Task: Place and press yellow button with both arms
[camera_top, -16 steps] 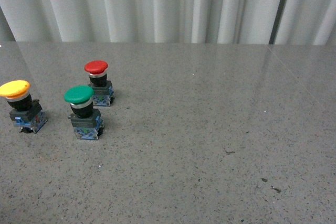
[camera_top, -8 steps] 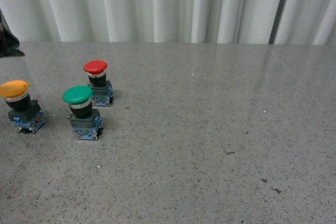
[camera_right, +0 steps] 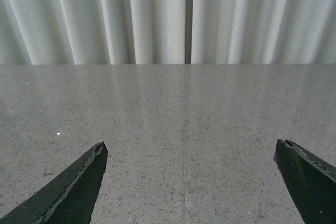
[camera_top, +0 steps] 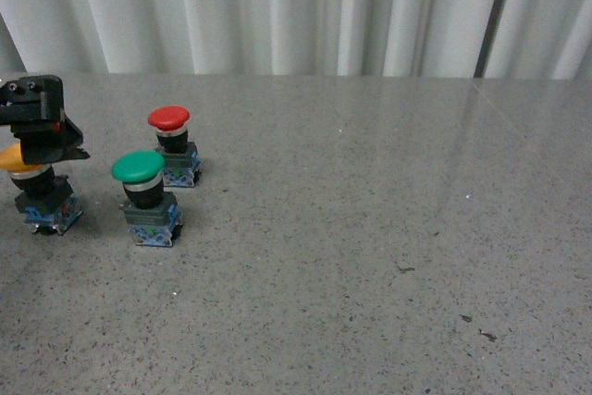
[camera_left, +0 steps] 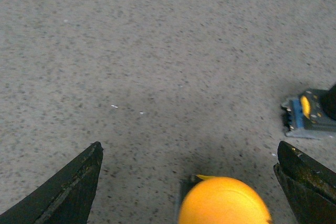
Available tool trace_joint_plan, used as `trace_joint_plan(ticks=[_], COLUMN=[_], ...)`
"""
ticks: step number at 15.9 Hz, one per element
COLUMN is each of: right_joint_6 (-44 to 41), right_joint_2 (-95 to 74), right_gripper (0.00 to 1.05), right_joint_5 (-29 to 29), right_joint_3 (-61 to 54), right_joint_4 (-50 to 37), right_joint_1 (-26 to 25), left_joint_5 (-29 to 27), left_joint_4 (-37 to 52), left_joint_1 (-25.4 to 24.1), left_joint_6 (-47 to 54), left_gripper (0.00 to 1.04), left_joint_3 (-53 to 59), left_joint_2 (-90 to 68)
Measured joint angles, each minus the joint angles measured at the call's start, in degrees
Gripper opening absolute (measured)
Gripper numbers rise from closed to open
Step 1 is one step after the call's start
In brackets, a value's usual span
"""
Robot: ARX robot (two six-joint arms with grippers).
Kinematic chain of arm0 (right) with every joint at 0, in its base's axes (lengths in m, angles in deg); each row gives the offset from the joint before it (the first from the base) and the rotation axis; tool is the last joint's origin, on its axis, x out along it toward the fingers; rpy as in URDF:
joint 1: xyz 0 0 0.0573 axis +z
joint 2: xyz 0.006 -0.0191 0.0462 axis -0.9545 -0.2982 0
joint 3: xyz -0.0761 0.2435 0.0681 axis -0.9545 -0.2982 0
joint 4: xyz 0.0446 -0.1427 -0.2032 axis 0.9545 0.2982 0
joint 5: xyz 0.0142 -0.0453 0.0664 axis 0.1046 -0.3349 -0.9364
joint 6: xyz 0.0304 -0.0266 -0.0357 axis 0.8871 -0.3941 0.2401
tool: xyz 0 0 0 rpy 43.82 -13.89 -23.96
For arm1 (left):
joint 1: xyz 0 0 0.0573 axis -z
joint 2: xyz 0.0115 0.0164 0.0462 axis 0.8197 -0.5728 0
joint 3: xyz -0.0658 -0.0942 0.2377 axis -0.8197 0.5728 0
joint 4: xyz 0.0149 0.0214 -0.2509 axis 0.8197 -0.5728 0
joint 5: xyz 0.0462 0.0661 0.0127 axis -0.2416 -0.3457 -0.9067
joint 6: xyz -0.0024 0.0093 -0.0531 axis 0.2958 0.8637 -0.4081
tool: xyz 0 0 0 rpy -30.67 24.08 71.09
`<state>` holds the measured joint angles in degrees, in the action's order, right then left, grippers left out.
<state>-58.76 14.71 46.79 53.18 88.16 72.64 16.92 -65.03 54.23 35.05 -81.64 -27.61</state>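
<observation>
Front view showed the left gripper (camera_top: 44, 141) directly above the yellow button (camera_top: 42, 199), which stood at the far left of the table (camera_top: 370, 228), its cap partly hidden behind the gripper. In the left wrist view I read the jaws as spread wide, with the yellow cap between them but nearer the right jaw and neither jaw touching it. The button stood upright, its long axis vertical, so I judged that a straight descent would bring the jaws to either side of the cap or collar. The left arm was clearly the nearer one. The right gripper (camera_right: 189, 148) did not appear in the front view. Its own camera showed its jaws equally wide, holding nothing, above bare table. The green button (camera_top: 143, 193) stood just to the right of the yellow one, and the red button (camera_top: 173, 145) a little beyond it. I judged the green one to be the closest obstacle during closing. The table was a flat, speckled grey stone-like slab with faint reflections, and a white pleated curtain (camera_top: 277, 6) closed off the back of the room.
</observation>
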Motion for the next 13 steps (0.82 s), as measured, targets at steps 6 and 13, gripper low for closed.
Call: trace_joint_plan(ticks=[6,13], right_joint_6=[0.00,0.00], right_joint_2=[0.00,0.00], right_gripper=[0.98,0.98], right_joint_5=[0.00,0.00], right_joint_3=[0.00,0.00], right_joint_4=[0.02,0.02], right_joint_1=[0.00,0.00], left_joint_5=[1.57,1.75], left_joint_4=[-1.16,-4.46], left_joint_1=[0.76,2.29], left_joint_6=[3.21,4.20], left_gripper=[0.89,0.38], left_joint_3=[0.00,0.42], left_joint_2=[-0.61,7.15])
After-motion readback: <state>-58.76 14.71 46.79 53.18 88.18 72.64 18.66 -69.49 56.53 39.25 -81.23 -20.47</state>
